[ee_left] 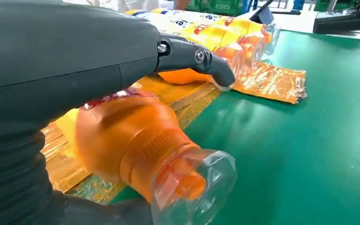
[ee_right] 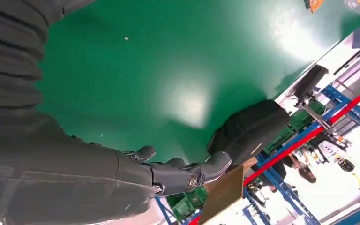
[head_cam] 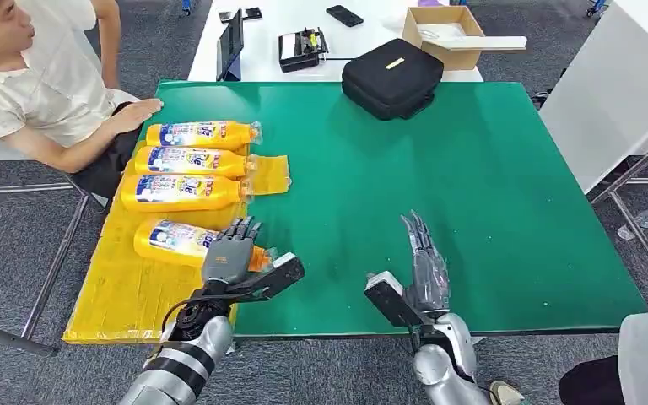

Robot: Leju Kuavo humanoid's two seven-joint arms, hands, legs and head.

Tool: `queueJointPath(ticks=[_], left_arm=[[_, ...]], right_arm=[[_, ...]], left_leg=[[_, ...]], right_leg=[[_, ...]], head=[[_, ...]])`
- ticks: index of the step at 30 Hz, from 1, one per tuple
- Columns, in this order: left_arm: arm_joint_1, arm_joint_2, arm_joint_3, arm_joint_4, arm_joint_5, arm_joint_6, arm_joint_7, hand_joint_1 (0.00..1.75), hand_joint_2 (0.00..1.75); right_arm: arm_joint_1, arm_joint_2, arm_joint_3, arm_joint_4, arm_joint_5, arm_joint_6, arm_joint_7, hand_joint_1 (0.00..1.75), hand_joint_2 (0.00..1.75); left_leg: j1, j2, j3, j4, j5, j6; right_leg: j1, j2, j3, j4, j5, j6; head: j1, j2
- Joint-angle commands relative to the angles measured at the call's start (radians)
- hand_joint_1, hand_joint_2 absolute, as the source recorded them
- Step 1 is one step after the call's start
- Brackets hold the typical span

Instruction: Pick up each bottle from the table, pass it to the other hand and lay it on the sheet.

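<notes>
Green table (head_cam: 489,194) in front of me, w/ the yellow sheet (head_cam: 122,291) laid over its left edge. Black case (head_cam: 392,76) sits at the far side, well apart from my work.

Bottles: 4 total, all orange w/ labels, all lying on the sheet in a column, long axes running left-right, caps pointing toward the table's middle. 3 far ones (head_cam: 194,162) lie side by side, just beside each other. The 4th, the near bottle (head_cam: 173,239), lies a bit apart from them & sits directly under my left hand (head_cam: 229,251).

Key relation: my left hand is on top of the near bottle at its neck end, fingers draped across its long axis. In the left wrist view the bottle's clear cap (ee_left: 194,185) sticks out past my palm & the body rests on the sheet. I judge it a loose grip on a bottle already down; next is prob. opening & lifting straight up so it doesn't roll.

My right hand (head_cam: 426,261) hovers over bare green, fingers apart & straight, holding nothing, well apart from all bottles. Left is far nearer.

No bottles on the bare green, so I judge the task nearly done.

1 person (head_cam: 42,84) seated far left, a hand on the table corner.
</notes>
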Motion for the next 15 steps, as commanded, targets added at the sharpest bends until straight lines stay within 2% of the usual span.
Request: queueJointPath(ticks=[1,10,15], left_arm=[[-0.073,-0.007,0.080,0.132,0.223,-0.061,-0.101,0.02,1.75],[-0.086,-0.001,0.068,0.196,0.298,-0.062,-0.126,0.00,1.75],[-0.023,0.004,-0.029,0.032,0.289,-0.070,-0.140,0.00,1.75]], right_arm=[[-0.066,-0.005,-0.002,0.117,-0.020,-0.014,-0.024,0.00,1.75],[-0.062,-0.018,-0.005,0.137,-0.038,-0.030,-0.029,0.00,1.75],[-0.053,-0.021,0.000,0.134,-0.030,-0.033,-0.033,0.00,1.75]], left_leg=[[0.001,0.003,0.003,0.000,-0.001,0.000],[0.001,0.002,0.004,-0.001,-0.001,0.000],[0.001,0.003,0.005,-0.001,-0.001,0.000]], right_leg=[[0.001,0.001,0.003,-0.001,0.000,-0.003],[0.001,0.001,0.004,-0.001,-0.001,-0.003],[0.001,0.001,0.005,-0.002,-0.001,-0.003]], head=[[0.000,0.000],[0.000,0.000],[0.000,0.000]])
